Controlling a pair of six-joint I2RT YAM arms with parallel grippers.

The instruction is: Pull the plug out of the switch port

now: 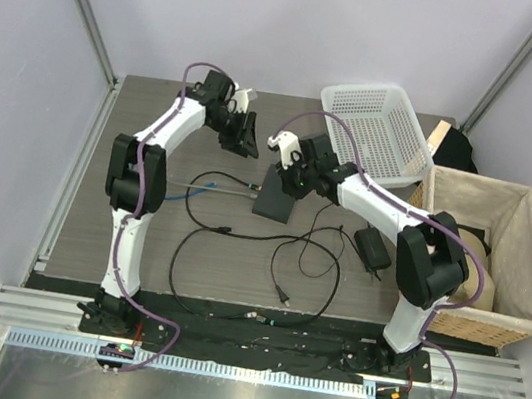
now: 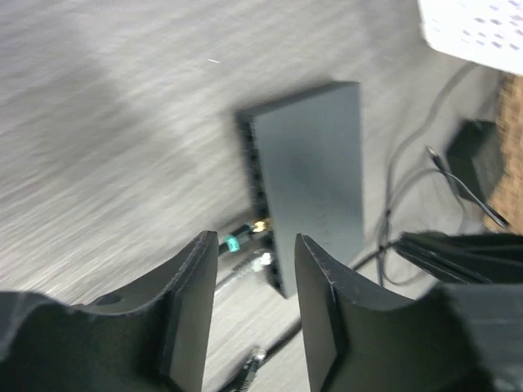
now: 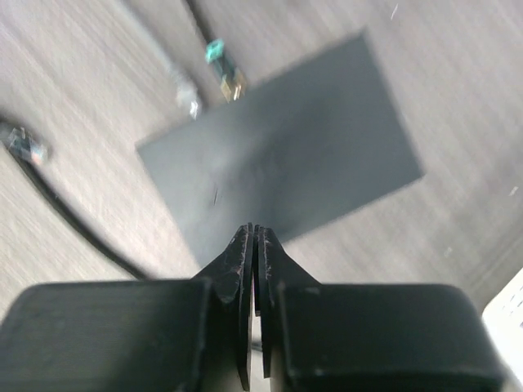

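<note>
Left claw upper centre-left, spread wide and empty, green-collared plug tip meeting the switch port on the left edge of the flat grey box mid-frame on the desk, right claw just above the box, fingers pressed together on nothing.

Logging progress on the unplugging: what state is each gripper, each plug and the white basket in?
left gripper: jaws open, empty.
right gripper: jaws shut, empty, above the switch.
teal plug: tip at the switch's port edge; seating unclear.
grey plug: tip also at the switch's port edge.
white basket: empty.
</note>
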